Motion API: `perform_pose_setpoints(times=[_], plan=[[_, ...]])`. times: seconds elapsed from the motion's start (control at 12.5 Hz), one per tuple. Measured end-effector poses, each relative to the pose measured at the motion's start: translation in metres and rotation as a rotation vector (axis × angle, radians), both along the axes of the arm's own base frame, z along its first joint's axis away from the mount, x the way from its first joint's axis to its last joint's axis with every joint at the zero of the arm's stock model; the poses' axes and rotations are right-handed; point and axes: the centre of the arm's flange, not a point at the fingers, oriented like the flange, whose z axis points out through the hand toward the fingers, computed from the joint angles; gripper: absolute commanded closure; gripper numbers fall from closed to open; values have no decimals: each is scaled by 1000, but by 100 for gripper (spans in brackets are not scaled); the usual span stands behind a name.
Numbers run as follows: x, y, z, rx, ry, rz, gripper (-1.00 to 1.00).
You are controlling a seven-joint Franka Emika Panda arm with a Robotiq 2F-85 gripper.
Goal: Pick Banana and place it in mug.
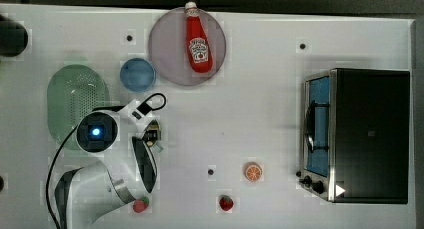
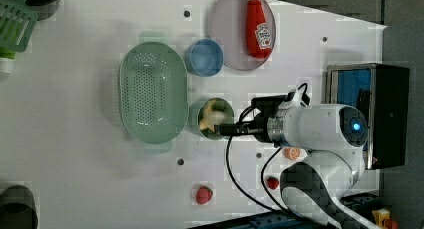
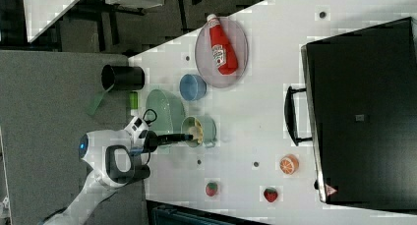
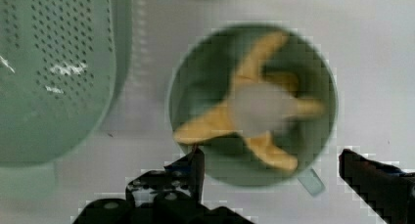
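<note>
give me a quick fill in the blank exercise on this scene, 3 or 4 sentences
1. The banana now lies inside the ____.
2. The ketchup bottle lies on a round ____.
3. Between the plate and the colander stands a cup coloured ____.
4. Above the mug, the gripper has its jaws ____.

Missing words: mug; plate; blue; open

You see a pale yellow banana (image 4: 254, 106) in a pale green mug (image 4: 320, 136), a pale green colander (image 2: 152, 91) dotted with holes, a blue cup (image 2: 204, 57), and a red ketchup bottle (image 1: 198, 39).
</note>
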Motion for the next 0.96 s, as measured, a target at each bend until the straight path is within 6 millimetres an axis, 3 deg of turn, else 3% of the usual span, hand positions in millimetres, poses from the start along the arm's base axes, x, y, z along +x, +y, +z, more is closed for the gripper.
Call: perform_pose_setpoints(times=[0.32, 0.48, 0.56, 0.72, 0.96], plan=[[6, -9, 11, 6, -10, -56, -100], [10, -29, 32, -30, -18, -88, -100], [12, -43, 53, -51, -23, -110, -100], [19, -78, 129, -67, -96, -184, -100], [15, -145, 270, -28, -255, -333, -100]])
